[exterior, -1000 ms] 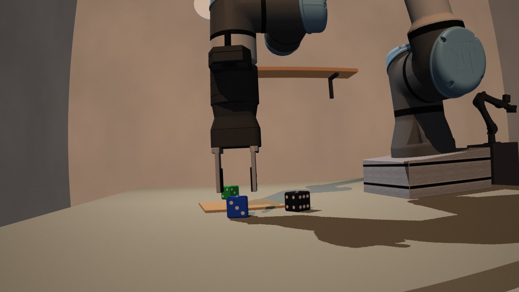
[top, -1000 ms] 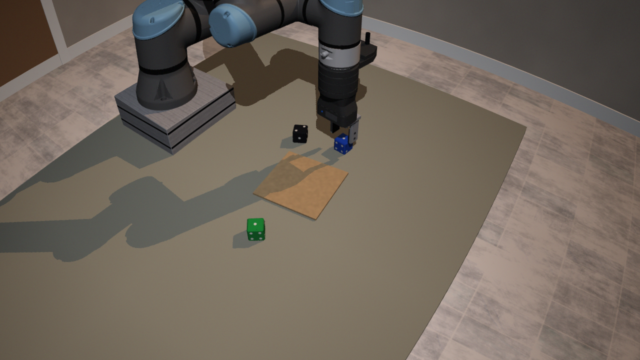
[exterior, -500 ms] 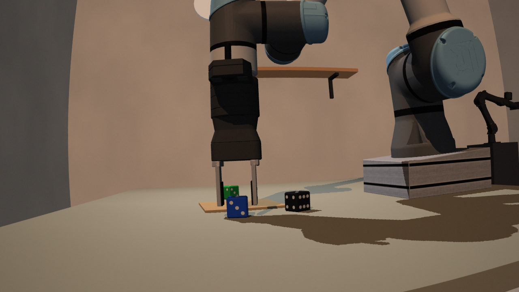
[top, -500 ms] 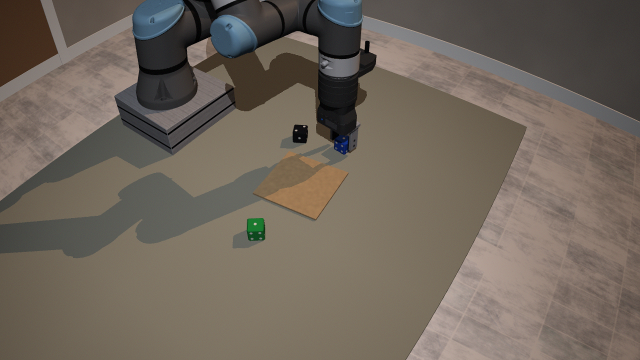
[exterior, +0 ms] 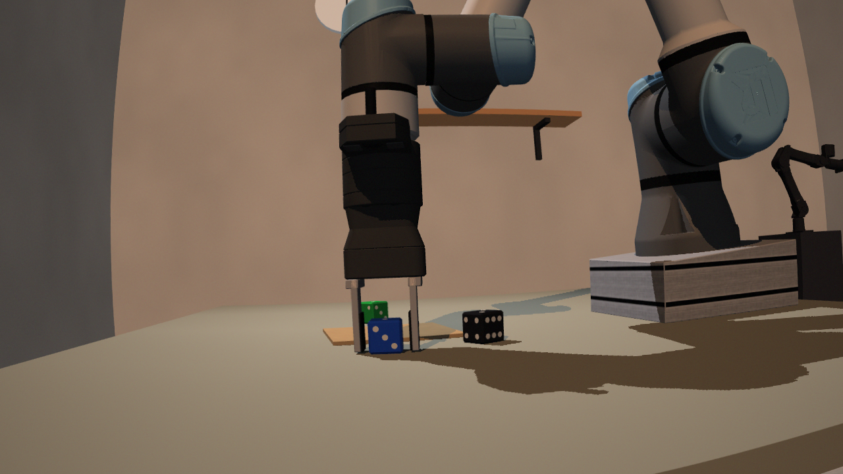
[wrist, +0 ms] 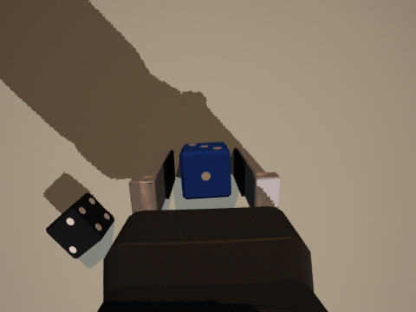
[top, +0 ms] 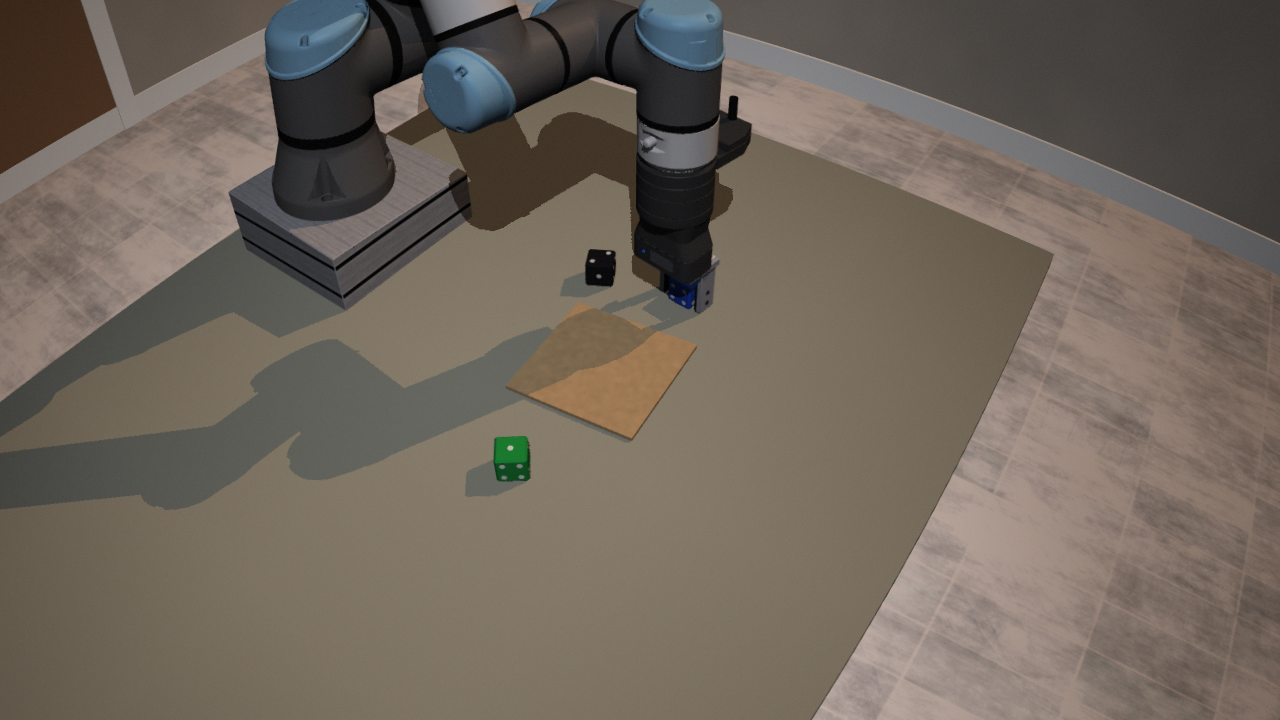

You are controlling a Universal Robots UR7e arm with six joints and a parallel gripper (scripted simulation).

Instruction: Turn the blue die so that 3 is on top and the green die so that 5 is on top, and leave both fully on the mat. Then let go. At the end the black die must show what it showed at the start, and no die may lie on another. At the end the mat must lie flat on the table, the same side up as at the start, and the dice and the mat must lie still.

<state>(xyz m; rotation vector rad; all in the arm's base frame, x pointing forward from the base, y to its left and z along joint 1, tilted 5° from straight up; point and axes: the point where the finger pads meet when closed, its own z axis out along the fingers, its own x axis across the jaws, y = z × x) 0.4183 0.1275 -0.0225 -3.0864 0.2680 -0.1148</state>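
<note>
Presently the gripper [top: 687, 291] [exterior: 386, 349] [wrist: 204, 164] stands wide, holding nothing; closing off-centre could perhaps twist blue [top: 682, 293] [exterior: 385, 336] [wrist: 205, 171], inside at twelve o'clock in the wrist view.

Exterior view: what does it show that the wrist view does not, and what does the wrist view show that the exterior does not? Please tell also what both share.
Only the exterior: the green die, the mat, the wall shelf and the arm's base block.

Only the wrist: the single pip on top of the blue die.

Both: the blue die between the fingers of the open gripper, with a gap at each side, and the black die off to one side.
</note>
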